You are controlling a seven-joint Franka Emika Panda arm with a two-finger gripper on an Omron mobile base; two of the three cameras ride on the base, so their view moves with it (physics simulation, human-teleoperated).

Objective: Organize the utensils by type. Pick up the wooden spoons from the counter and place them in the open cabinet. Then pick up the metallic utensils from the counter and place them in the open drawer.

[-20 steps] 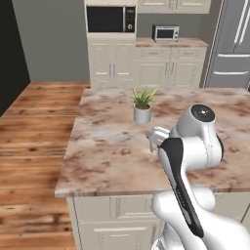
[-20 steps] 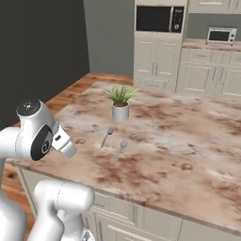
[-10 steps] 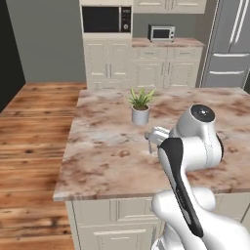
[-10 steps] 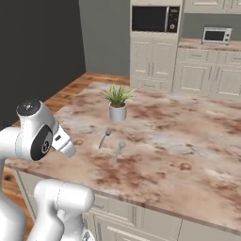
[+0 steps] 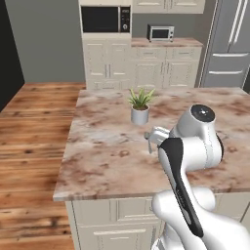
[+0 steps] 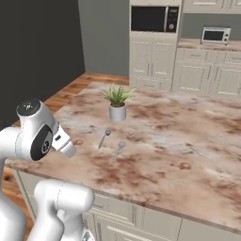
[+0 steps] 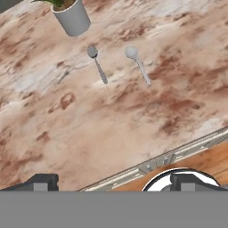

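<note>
At the bottom of the hand view I see the gripper point(image 7: 113, 182) w/ its two dark tips spread wide apart, nothing between them, hanging above the near edge of the counter point(image 7: 67, 133). No readable writing or brand anywhere (microwave panels too small to make out).

Arm pose: elbow folded high, forearm angled down toward the counter edge; in the right base view the wrist pokes out from the big white joint at left, over the counter's near-left part.

Beyond the tips, two grey metallic utensils lie flat on the marbled top, side by side but apart: a darker metal spoon point(image 7: 97, 63) and a paler metal spoon point(image 7: 137, 64), heads pointing toward the potted plant point(image 7: 71, 15). Right base view shows the same pair point(image 6: 104, 138) point(image 6: 119, 150) just in front of the plant's grey pot point(image 6: 117, 112), mid-counter, well clear of the claw.
</note>
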